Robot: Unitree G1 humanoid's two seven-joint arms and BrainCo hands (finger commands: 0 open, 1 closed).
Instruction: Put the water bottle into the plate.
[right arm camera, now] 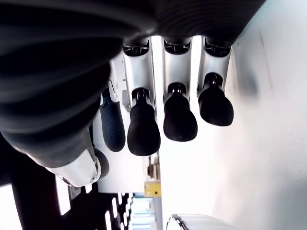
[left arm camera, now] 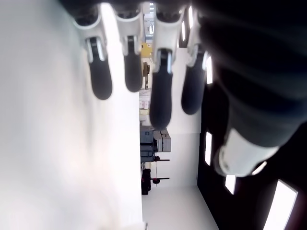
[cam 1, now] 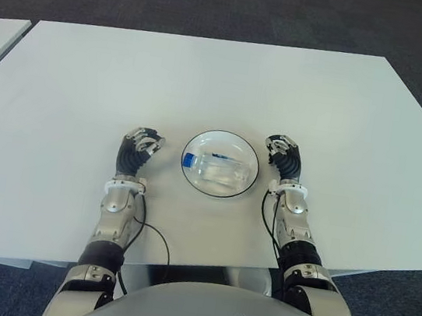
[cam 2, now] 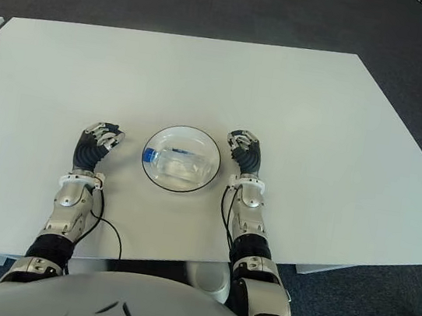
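Since the water bottle (cam 1: pixel 216 167) already lies on its side inside the plate (cam 1: pixel 252 153), we judge the placing done. Its long axis runs left to right, blue cap toward our left, and its clear body fills the plate's middle. We see our right hand (cam 1: pixel 284 154) just beside the plate's right rim and our left hand (cam 1: pixel 139 146) a little further off on the left, so the right is nearer. Each hand's fingers are loosely curled and hold nothing, as both wrist views show. Both hands show over the white table (cam 1: pixel 206 79), apart from the plate. Any coming move, we think, is only drawing back.
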